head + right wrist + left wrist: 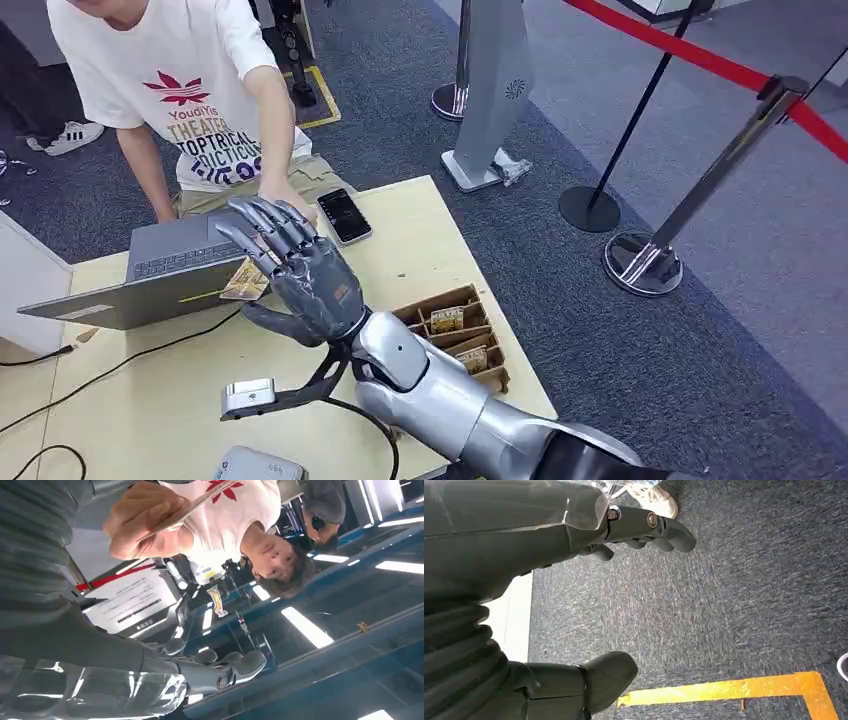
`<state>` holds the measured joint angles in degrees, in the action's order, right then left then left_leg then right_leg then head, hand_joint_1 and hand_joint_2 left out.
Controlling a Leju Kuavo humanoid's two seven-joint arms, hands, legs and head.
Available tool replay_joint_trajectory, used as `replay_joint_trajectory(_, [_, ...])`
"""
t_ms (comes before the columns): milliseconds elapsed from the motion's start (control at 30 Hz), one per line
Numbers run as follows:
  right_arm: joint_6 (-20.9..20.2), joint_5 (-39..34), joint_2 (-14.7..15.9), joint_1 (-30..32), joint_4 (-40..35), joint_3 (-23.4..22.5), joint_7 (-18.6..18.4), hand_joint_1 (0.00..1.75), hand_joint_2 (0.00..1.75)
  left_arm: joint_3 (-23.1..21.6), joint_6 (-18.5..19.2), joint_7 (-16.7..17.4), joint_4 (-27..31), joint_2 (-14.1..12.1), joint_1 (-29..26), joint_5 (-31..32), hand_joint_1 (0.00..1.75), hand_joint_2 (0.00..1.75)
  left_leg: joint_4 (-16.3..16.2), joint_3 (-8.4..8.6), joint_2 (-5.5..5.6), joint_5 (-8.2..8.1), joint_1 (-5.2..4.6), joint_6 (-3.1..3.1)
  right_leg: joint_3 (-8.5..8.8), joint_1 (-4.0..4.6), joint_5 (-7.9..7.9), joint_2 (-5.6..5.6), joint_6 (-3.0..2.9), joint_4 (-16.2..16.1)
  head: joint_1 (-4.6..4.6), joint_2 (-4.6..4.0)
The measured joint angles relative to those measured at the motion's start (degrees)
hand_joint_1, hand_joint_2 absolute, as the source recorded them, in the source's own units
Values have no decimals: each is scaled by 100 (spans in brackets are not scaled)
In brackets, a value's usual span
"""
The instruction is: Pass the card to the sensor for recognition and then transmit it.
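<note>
My right hand [300, 270] is raised over the wooden table [420, 250], its fingers [220, 667] spread out toward a person in a white T-shirt [190, 90]. A tan card [245, 282] shows just under my fingers. In the right wrist view the person's hand [142, 522] grips that card [187, 507], and my fingers stand apart from it. The small grey sensor [250, 393] sits on a black arm near the table's front, below my hand. My left hand [644, 525] hangs over the carpet and holds nothing.
A grey laptop [165, 270] lies open at the table's left, with a black phone [343, 215] beside the person's hand. A cardboard box of cards [462, 335] stands at the right edge. Cables [130, 360] cross the table. Stanchions and a red belt [700, 60] stand on the right.
</note>
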<state>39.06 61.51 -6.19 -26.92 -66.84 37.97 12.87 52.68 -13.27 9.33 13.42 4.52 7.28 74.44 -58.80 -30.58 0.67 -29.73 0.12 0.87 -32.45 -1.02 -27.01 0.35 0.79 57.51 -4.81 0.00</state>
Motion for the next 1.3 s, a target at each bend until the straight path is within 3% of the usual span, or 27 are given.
replay_joint_trajectory(33, [0, -20, -15, -9, 29, -11, 18, 141, 175, 0, 0, 0, 0, -2, -5, -7, 0, 175, 0, 0, 0, 0, 0, 0, 0, 0, 0, 0, 0, 0, 0, 0])
replay_joint_trajectory(67, [0, -20, -37, -16, 64, -35, 46, 141, 175, 0, -2, -2, 0, -2, -9, -26, 0, 175, 0, 0, 0, 0, 0, 0, 0, 0, 0, 0, 0, 0, 0, 0])
replay_joint_trajectory(133, [0, -62, -68, -31, 112, -52, 79, 169, 175, 0, -7, -2, 0, -2, -13, -42, 0, 175, 0, 0, 0, 0, 0, 0, 0, 0, 0, 0, 0, 0, 0, 0])
replay_joint_trajectory(400, [0, -287, -149, -96, 267, -129, 232, 171, 175, 0, -48, -52, 0, -15, -19, -76, 0, 175, 0, -1, 0, 0, 1, 0, 0, 0, 0, 0, 0, 0, 0, 0])
replay_joint_trajectory(600, [0, -282, -208, -122, 344, -171, 276, 161, 175, 0, -61, -52, 0, -26, -20, -90, 0, 175, 0, 0, 0, 0, 0, 0, 0, 0, 0, 0, 0, 0, 0, 0])
replay_joint_trajectory(900, [0, -510, -267, -168, 468, -192, 359, 166, 175, 0, -61, -52, 0, -42, -20, -140, 0, 175, 0, -1, 0, 0, 1, 0, 0, 0, 0, 0, 0, 0, 0, 0])
replay_joint_trajectory(933, [0, -612, -273, -173, 479, -192, 391, 175, 175, 0, -61, -52, 0, -42, -21, -146, 0, 175, 0, -1, 0, 0, 1, 0, 0, 0, 0, 0, 0, 0, 0, 0])
replay_joint_trajectory(1167, [-208, -2062, -280, -195, 275, 77, 568, 175, 175, 7, -81, -68, 0, -50, -37, -240, 0, 175, 0, -1, 0, 0, 1, 0, -1, 0, 0, 1, 0, 0, 0, 0])
replay_joint_trajectory(1233, [-508, -2581, -280, -190, 58, 201, 601, 175, 175, 11, -83, -70, 0, -57, -49, -280, 0, 175, 0, -1, 0, 0, 1, 0, -1, 1, -1, 1, -1, 0, 0, 0])
replay_joint_trajectory(1300, [-1167, -3542, -277, -157, -224, 310, 651, 175, 175, 20, -94, -92, 0, -68, -71, -337, 0, 175, 0, -1, 0, 0, 2, -1, -2, 2, -1, 1, -1, 0, 0, 0])
